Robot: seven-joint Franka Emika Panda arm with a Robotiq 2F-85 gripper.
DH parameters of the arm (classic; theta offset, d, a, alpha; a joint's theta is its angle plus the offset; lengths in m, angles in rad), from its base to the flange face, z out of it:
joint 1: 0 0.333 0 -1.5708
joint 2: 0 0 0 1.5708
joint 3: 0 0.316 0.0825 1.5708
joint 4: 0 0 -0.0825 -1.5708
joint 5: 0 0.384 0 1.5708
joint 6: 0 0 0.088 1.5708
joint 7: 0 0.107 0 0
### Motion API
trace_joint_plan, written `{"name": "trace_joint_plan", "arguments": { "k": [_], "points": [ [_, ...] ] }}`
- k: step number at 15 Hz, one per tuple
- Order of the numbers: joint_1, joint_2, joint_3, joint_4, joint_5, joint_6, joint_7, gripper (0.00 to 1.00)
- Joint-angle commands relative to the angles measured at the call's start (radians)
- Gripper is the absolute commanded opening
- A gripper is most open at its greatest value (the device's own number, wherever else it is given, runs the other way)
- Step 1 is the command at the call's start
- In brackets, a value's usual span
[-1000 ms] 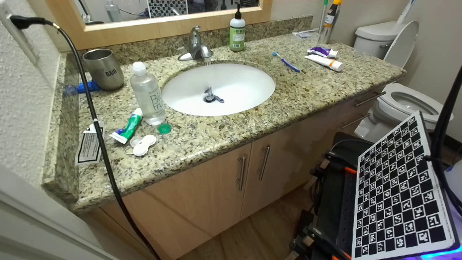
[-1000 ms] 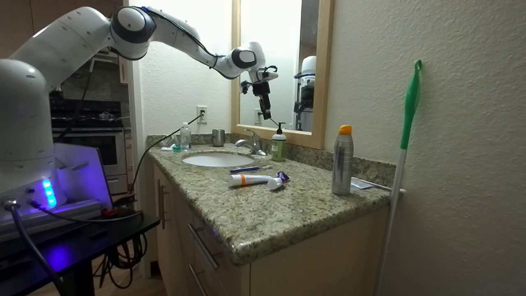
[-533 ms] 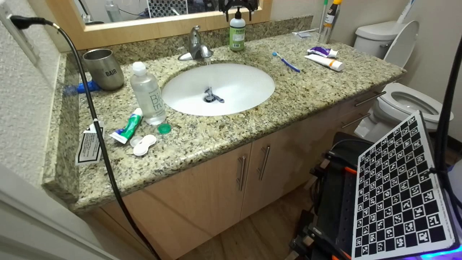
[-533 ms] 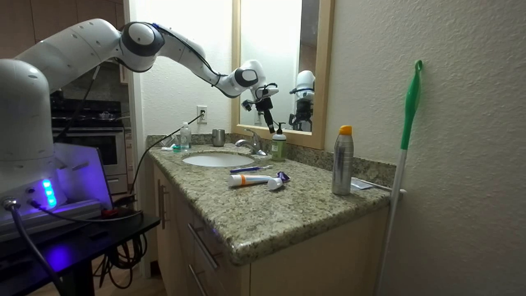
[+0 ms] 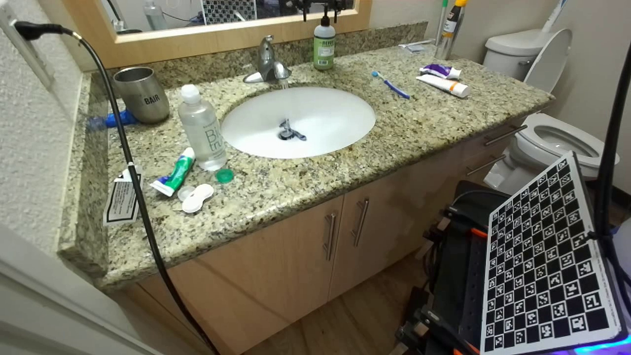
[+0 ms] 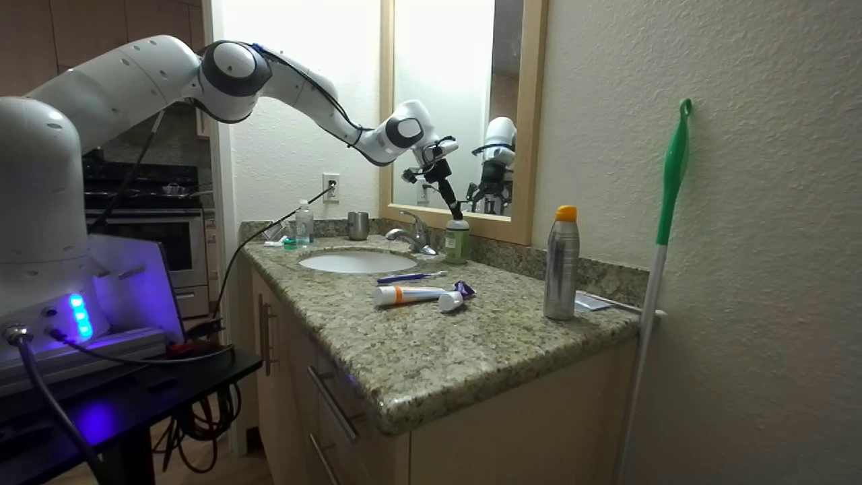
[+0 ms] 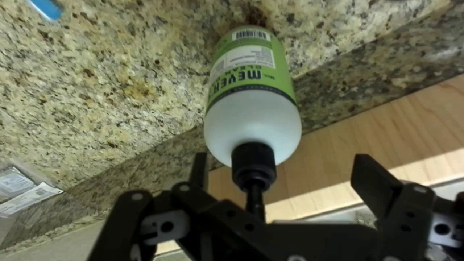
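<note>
A soap bottle [image 7: 252, 108] with a green label, pale shoulder and black pump stands upright on the counter beside the faucet; both exterior views show it too, as the soap bottle [image 5: 324, 47] and soap bottle [image 6: 456, 242]. My gripper [image 7: 281, 161] is open around the pump's height. One finger stands on each side of the black collar, with the pump nearer the left finger [image 7: 199, 170]. The pump's head is hidden behind the gripper's body in the wrist view, so contact there cannot be told. In an exterior view the gripper [image 6: 455, 214] slants down onto the pump top.
The mirror frame [image 6: 465, 225] and backsplash lie close behind the bottle. Water runs from the faucet [image 5: 268, 61] into the sink [image 5: 335, 118]. A toothbrush [image 5: 391, 85], toothpaste tubes [image 5: 443, 85], a clear bottle [image 5: 202, 128], a steel cup [image 5: 141, 95] and a spray can [image 6: 561, 263] stand or lie around.
The arm has come down and toward the mirror. The gripper, first well above the soap bottle, is now at its pump, tilted more toward the wall. The bottle has not moved.
</note>
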Motion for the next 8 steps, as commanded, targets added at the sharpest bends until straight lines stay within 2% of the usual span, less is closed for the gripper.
{"name": "trace_joint_plan", "arguments": {
  "k": [1,5,6,8],
  "points": [
    [0.000,-0.004,-0.001,-0.003,0.000,0.008,0.000,1.00],
    [0.006,0.005,-0.033,0.012,-0.015,-0.022,0.051,1.00],
    [0.000,-0.005,-0.010,-0.005,-0.003,0.004,0.024,1.00],
    [0.000,-0.005,-0.020,-0.005,-0.005,-0.001,0.035,1.00]
  ]
}}
